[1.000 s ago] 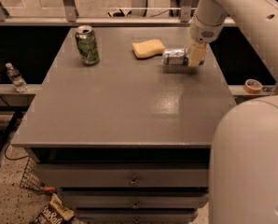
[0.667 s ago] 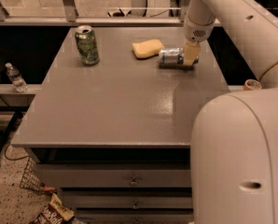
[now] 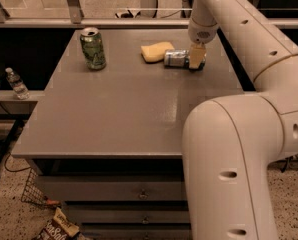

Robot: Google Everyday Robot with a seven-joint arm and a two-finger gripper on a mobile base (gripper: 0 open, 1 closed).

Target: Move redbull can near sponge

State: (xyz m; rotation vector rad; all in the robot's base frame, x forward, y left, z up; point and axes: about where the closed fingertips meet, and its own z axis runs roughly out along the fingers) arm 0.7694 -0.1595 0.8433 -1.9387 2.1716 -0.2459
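Note:
The redbull can (image 3: 176,58), slim and silver with blue patches, lies on its side on the grey table (image 3: 119,109) near the far right. My gripper (image 3: 196,60) reaches down from the arm and is shut on the can's right end. The pale-yellow sponge (image 3: 156,51) lies just left of the can, its right end almost touching the can's left end.
A wider green can (image 3: 92,48) stands upright at the table's far left. A water bottle (image 3: 16,83) stands on a low ledge left of the table. My arm's large white body (image 3: 239,164) fills the front right. A wire basket and snack bag lie on the floor.
My gripper has moved left with the redbull can in it, bringing the can close to the sponge. The sponge and green can have not moved.

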